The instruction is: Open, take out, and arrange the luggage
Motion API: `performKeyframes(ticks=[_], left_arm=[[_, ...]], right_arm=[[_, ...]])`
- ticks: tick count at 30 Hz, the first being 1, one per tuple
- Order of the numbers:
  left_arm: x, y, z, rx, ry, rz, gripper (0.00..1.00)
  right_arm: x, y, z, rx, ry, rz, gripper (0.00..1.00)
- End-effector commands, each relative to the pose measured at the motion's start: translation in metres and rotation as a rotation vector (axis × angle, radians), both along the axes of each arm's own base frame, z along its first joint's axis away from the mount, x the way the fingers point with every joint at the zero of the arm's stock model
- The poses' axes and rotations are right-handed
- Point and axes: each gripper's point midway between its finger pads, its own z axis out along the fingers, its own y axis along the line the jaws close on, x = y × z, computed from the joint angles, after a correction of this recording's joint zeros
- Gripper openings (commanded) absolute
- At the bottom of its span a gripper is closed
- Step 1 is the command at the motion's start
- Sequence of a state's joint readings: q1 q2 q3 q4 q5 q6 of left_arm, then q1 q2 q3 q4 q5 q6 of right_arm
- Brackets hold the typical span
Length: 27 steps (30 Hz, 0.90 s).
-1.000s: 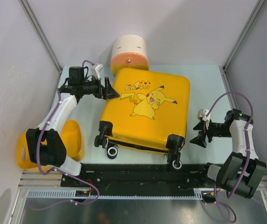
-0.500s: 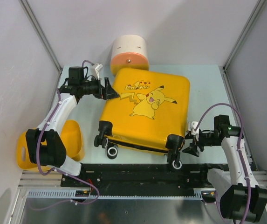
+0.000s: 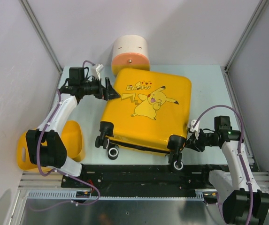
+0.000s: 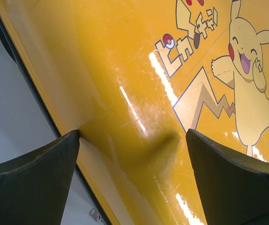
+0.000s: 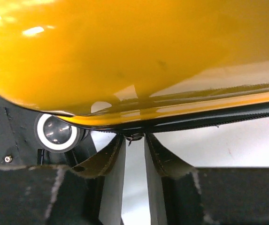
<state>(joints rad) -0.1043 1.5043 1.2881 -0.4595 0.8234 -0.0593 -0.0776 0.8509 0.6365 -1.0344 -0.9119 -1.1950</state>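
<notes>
The luggage (image 3: 146,112), a glossy yellow hard-shell case with a Pikachu print, lies flat and zipped on the table. My left gripper (image 3: 110,90) is open at its far left corner, one finger on each side of the corner edge; the left wrist view shows the yellow shell (image 4: 139,70) between the wide jaws of that gripper (image 4: 133,133). My right gripper (image 3: 188,142) is at the near right corner beside a wheel (image 5: 56,132). In the right wrist view the narrow jaws of the right gripper (image 5: 134,137) pinch a small metal zipper pull (image 5: 135,138) hanging from the black zipper (image 5: 209,119).
A cream-and-orange cylindrical container (image 3: 130,55) stands behind the luggage, touching its far edge. A plain yellow tub (image 3: 73,140) sits at the near left by the left arm's base. A black rail (image 3: 139,176) runs along the near edge. Walls close in on both sides.
The right arm has swung left and nearer, up to the luggage's near right corner, and its jaws have closed from wide to narrow on the zipper pull. The left arm has held still.
</notes>
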Motion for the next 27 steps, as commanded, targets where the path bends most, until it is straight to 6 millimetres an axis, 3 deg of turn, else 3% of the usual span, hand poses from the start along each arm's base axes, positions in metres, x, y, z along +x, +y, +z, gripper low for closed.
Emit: performKeyframes(ticks=[1, 3, 7, 14, 21, 25, 27], left_arm=[[-0.015, -0.006, 0.017, -0.029, -0.054, -0.078, 0.98], [-0.015, -0.005, 0.015, -0.028, -0.051, -0.077, 0.97], [-0.014, -0.005, 0.013, -0.027, -0.047, -0.078, 0.97], [-0.014, -0.004, 0.012, -0.025, -0.052, -0.078, 0.97], [-0.013, -0.001, 0.006, -0.009, -0.058, -0.079, 0.97], [-0.013, 0.000, 0.003, -0.006, -0.054, -0.080, 0.97], [-0.012, 0.000, 0.003, -0.006, -0.055, -0.079, 0.97]], right_arm=[[0.021, -0.008, 0.001, -0.005, -0.046, -0.073, 0.24], [0.023, -0.012, 0.000, -0.005, -0.044, -0.090, 0.19], [0.025, -0.014, 0.004, 0.028, -0.057, -0.096, 0.00], [0.045, -0.016, 0.022, 0.115, -0.106, -0.154, 0.00], [0.100, -0.035, 0.043, 0.150, -0.222, -0.280, 0.00], [0.098, -0.029, 0.046, 0.170, -0.229, -0.204, 0.00], [0.082, -0.023, 0.039, 0.175, -0.201, -0.145, 0.00]])
